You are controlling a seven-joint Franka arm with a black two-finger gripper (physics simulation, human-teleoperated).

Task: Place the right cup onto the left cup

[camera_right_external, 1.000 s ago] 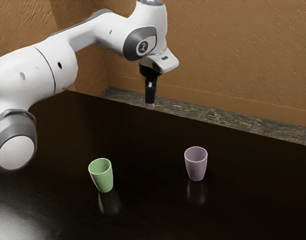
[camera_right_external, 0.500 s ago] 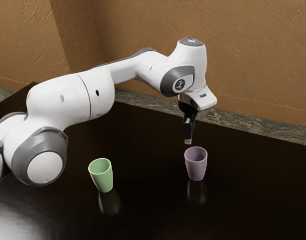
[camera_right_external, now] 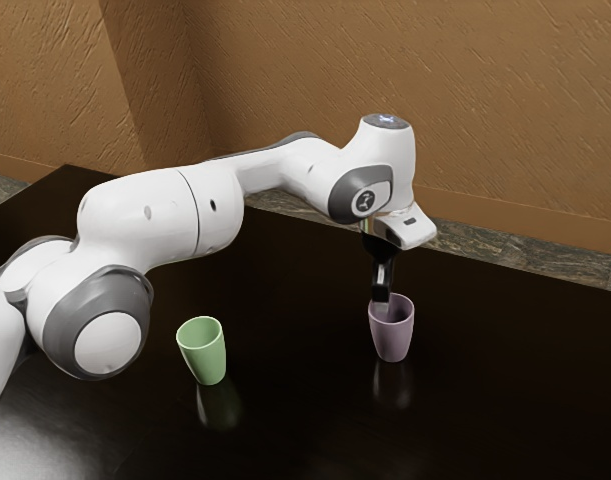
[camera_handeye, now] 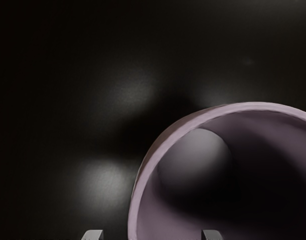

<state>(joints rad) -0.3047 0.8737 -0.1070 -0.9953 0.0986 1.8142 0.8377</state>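
Observation:
My gripper (camera_right_external: 382,298) hangs low at the back rim of the purple cup (camera_right_external: 392,338), which stands upright on the table. In the wrist view the two fingertips of the gripper (camera_handeye: 152,235) are wide apart, so it is open. The near rim of the purple cup (camera_handeye: 253,106) passes between them, one tip over the cup's inside and the other over the outside. Contact with the wall cannot be made out. The light green cup (camera_right_external: 204,352) stands by itself toward the exterior view's left, its mouth facing up.
Both cups share a dark, glossy table (camera_right_external: 285,420), with bare surface between them. Behind its far edge are a stone-like floor (camera_right_external: 485,257) and a brown wall (camera_right_external: 505,120). The arm's large white links extend over the table behind the green cup.
The arm has swung toward the exterior view's right and come down, bringing my gripper from high above the table's far side to the purple cup's rim. Both cups have stayed put.

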